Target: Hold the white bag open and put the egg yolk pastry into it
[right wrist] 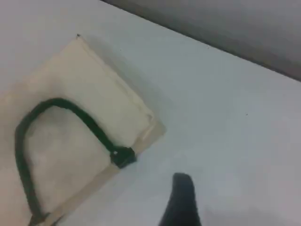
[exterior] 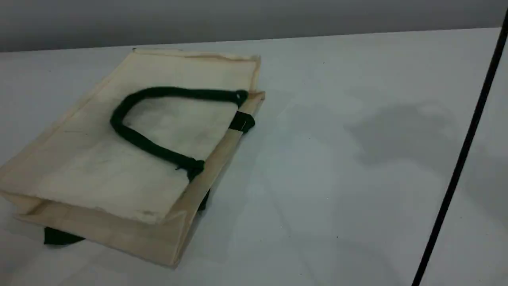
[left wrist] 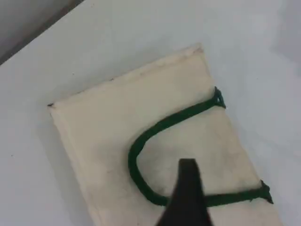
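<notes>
The white bag (exterior: 99, 159) lies flat on the left part of the table, its dark green rope handle (exterior: 166, 92) resting on the upper face and its mouth edge toward the table's middle. The egg yolk pastry is out of view. In the left wrist view, my left gripper (left wrist: 188, 165) hovers above the bag (left wrist: 117, 122), over the handle loop (left wrist: 164, 123); only one dark fingertip shows. In the right wrist view, my right gripper (right wrist: 182, 181) hangs over bare table beside the bag's (right wrist: 70, 94) corner, holding nothing. Neither arm appears in the scene view.
A thin black cable (exterior: 460, 159) runs diagonally down the right side of the scene view. A dark fabric tab (exterior: 242, 121) sticks out at the bag's mouth edge. The table's far edge meets a grey wall (exterior: 254, 16).
</notes>
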`<state>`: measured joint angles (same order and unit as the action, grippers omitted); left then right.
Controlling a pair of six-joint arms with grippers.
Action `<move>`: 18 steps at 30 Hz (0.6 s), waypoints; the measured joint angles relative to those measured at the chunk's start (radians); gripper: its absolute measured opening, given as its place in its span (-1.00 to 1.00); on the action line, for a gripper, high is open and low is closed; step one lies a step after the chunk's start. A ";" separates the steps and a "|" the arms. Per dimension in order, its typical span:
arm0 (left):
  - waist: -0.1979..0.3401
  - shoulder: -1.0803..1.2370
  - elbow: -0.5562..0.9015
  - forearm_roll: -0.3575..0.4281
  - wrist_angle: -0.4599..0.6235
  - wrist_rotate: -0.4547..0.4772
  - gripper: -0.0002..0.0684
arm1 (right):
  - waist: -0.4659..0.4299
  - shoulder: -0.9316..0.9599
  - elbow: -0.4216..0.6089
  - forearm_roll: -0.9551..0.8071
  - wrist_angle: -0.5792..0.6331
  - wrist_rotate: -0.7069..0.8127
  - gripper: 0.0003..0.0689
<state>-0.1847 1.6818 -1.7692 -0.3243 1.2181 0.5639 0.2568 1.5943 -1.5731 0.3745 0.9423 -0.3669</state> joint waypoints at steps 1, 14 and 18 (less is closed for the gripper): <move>0.000 0.000 0.000 0.001 0.001 0.000 0.62 | 0.000 0.000 0.000 0.000 0.006 0.000 0.54; 0.000 -0.148 0.000 0.012 0.004 -0.129 0.66 | 0.000 -0.147 0.000 0.020 0.076 0.003 0.54; 0.000 -0.241 0.000 0.033 0.005 -0.200 0.66 | 0.000 -0.246 0.000 0.022 0.130 0.009 0.54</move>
<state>-0.1847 1.4405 -1.7692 -0.2912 1.2229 0.3638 0.2568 1.3487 -1.5731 0.3965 1.0723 -0.3584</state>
